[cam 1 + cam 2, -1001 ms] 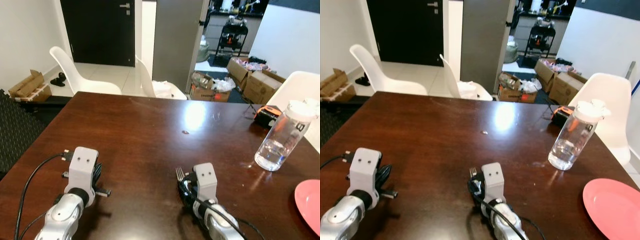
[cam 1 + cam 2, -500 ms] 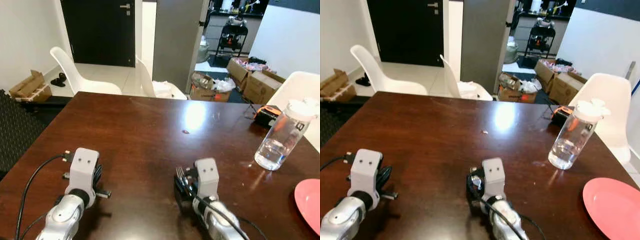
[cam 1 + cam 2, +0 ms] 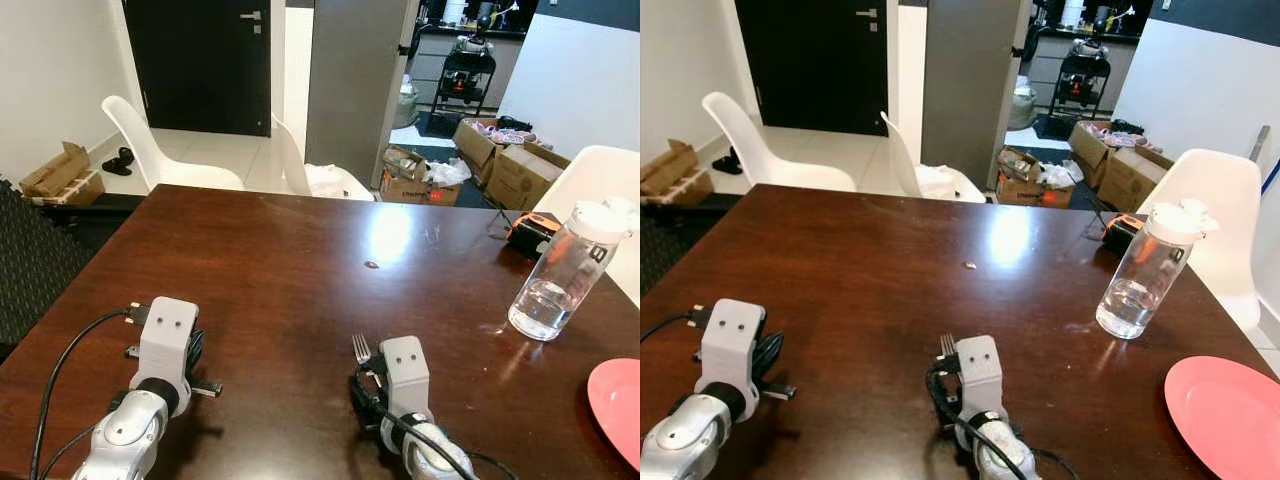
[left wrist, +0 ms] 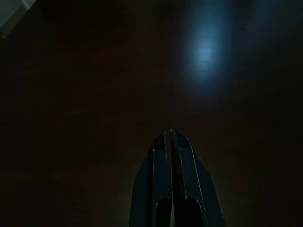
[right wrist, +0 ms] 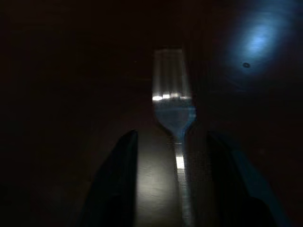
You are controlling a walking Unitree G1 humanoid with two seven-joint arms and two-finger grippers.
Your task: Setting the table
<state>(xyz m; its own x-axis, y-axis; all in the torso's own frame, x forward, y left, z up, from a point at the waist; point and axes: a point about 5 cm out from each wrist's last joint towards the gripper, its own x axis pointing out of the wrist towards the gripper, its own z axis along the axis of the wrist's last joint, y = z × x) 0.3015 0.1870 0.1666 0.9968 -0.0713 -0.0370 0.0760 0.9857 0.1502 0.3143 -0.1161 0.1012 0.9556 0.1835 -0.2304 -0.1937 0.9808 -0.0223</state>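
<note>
Dark brown wooden table (image 3: 290,270): our right gripper (image 5: 173,156) has drawn back, fingers spread around the silver metal fork (image 5: 171,106); left gripper (image 4: 171,142) rests closed, empty.

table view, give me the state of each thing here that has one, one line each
fork: lying flat on the table, tines pointing away from the robot, between the open fingers, not gripped
right tool: open, low over the table around the fork's handle
left tool: shut, empty, over bare table
water bottle: upright, capped, a little water in the bottom
pink plate: flat on the table, nothing on it
</note>
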